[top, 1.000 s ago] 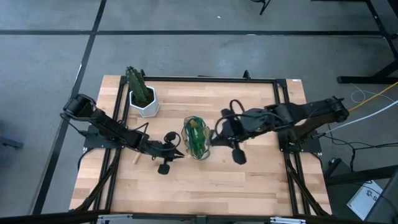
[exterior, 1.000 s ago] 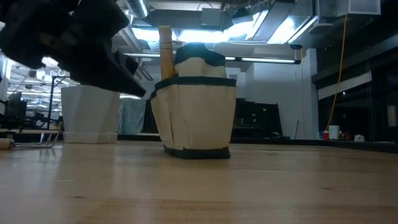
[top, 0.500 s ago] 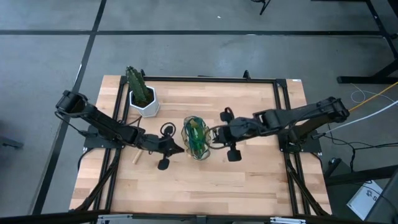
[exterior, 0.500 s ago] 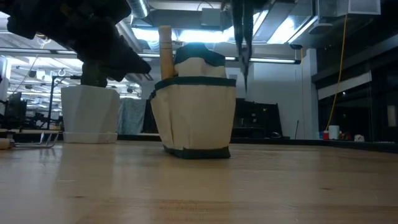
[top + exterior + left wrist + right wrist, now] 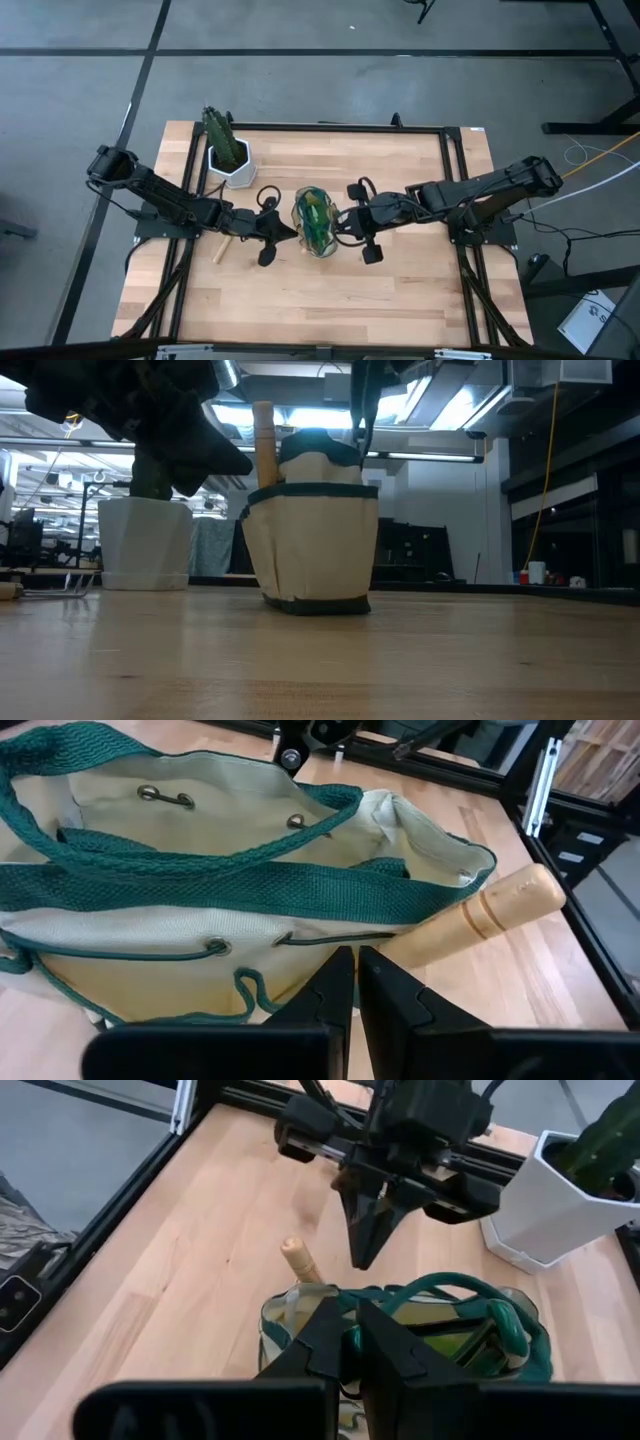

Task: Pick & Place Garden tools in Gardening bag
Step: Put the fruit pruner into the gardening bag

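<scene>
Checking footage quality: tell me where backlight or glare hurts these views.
Low view: bright ceiling lights behind silhouette the left pincer and wash out the top of the gardening bag. High view: evenly lit, no glare on the table. Wrist views: soft light, bag fabric clear.

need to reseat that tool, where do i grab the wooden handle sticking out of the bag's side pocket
Grip the wooden handle on its bare upper end, the only part clear of the gardening bag; the rest sits inside the pocket. It stands nearly upright in the low view, so I would come down from above on the left arm's side. The left claw is shut and closest, so it likely needs opening first.
</scene>
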Action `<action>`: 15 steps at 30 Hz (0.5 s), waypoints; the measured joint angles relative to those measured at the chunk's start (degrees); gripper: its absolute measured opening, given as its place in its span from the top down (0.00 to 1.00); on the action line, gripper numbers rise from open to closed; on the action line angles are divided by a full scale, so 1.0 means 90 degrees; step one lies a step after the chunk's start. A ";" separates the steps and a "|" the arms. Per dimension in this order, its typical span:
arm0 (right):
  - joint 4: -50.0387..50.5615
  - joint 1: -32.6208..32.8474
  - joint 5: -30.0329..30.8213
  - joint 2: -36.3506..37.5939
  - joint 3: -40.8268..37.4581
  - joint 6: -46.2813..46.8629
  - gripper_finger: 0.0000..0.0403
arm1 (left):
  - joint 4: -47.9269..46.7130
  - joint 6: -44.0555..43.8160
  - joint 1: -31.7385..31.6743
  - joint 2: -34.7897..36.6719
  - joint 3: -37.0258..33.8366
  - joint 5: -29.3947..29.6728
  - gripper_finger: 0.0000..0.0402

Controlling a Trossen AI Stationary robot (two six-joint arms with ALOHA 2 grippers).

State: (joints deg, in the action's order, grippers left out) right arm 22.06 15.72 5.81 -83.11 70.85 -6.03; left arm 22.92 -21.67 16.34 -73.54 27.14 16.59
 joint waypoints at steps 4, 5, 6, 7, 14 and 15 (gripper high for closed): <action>0.0029 -0.0001 -0.0006 0.0000 -0.0008 0.0001 0.96 | -0.0001 -0.0036 0.0000 0.0000 0.0000 0.0001 0.97; -0.0039 -0.0001 -0.0018 -0.0005 -0.0054 0.0004 0.96 | -0.0002 -0.0037 0.0000 0.0000 0.0000 -0.0002 0.97; -0.0097 -0.0008 -0.0034 -0.0025 -0.0098 0.0004 0.96 | 0.0000 -0.0037 0.0005 0.0000 0.0000 -0.0002 0.97; -0.0126 -0.0019 -0.0041 -0.0050 -0.0150 0.0004 0.96 | -0.0001 -0.0037 0.0005 0.0000 0.0000 -0.0002 0.97; -0.1038 -0.0179 -0.0271 -0.0235 -0.0651 0.0052 0.96 | -0.0001 -0.0030 0.0005 -0.0002 0.0000 -0.0002 0.97; -0.1115 -0.0222 -0.0312 -0.0248 -0.0727 0.0051 0.96 | 0.0000 -0.0030 0.0005 -0.0002 0.0000 -0.0007 0.97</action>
State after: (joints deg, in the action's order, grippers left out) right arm 12.02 13.72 3.00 -85.35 64.30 -5.57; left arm 22.92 -21.93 16.38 -73.56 27.14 16.53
